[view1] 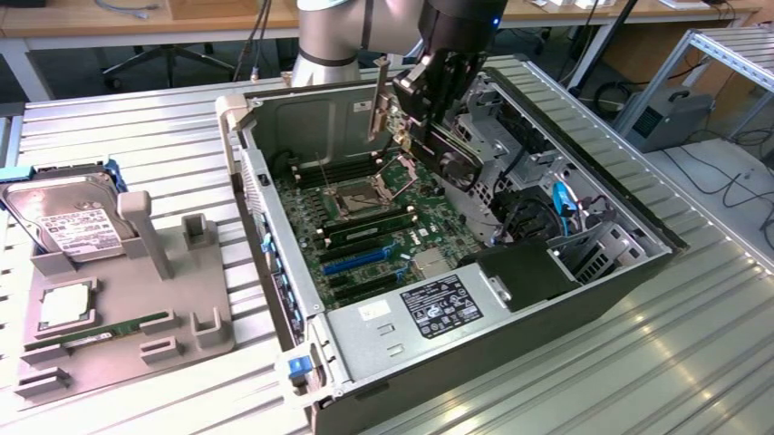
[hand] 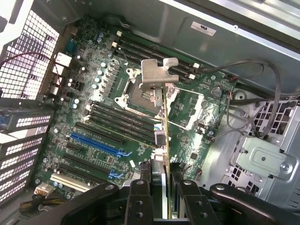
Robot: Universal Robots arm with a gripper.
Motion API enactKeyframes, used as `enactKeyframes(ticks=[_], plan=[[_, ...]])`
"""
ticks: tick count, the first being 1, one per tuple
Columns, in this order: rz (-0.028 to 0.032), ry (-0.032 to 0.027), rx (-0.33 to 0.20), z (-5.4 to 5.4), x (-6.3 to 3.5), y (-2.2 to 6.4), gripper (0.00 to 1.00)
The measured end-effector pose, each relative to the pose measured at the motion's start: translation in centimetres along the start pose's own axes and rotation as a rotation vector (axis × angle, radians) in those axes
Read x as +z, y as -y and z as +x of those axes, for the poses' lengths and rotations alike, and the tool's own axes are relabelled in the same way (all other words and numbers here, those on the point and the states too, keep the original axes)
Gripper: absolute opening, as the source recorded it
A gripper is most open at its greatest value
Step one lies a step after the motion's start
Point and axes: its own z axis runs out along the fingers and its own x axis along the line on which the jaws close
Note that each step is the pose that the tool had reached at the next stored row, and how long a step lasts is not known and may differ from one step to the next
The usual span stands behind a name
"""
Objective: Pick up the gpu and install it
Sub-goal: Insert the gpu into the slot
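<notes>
My gripper [view1: 426,91] hangs over the open computer case [view1: 484,317], shut on the gpu [view1: 384,100]. The card stands on edge above the motherboard [view1: 362,217], its silver bracket toward the case's back wall. In the wrist view the gpu [hand: 162,117] runs edge-on away from my gripper [hand: 161,183], and its bent silver bracket [hand: 158,70] floats over the CPU socket. The black fingers [hand: 139,197] clamp the card from both sides. The blue expansion slots [hand: 96,143] lie to one side of the card, and the card is clear of the board.
A grey parts holder [view1: 121,308] at the exterior view's left carries a hard drive [view1: 67,222], a silver chip [view1: 67,308] and a green RAM stick [view1: 115,328]. Inside the case sit a black shroud [view1: 520,272], a drive cage [hand: 265,159] and loose cables [hand: 262,70].
</notes>
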Motion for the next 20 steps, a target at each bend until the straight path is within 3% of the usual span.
enactKeyframes(ticks=[20], plan=[[-0.0011,-0.0011,-0.04,0.0,0.01,0.0,0.27]])
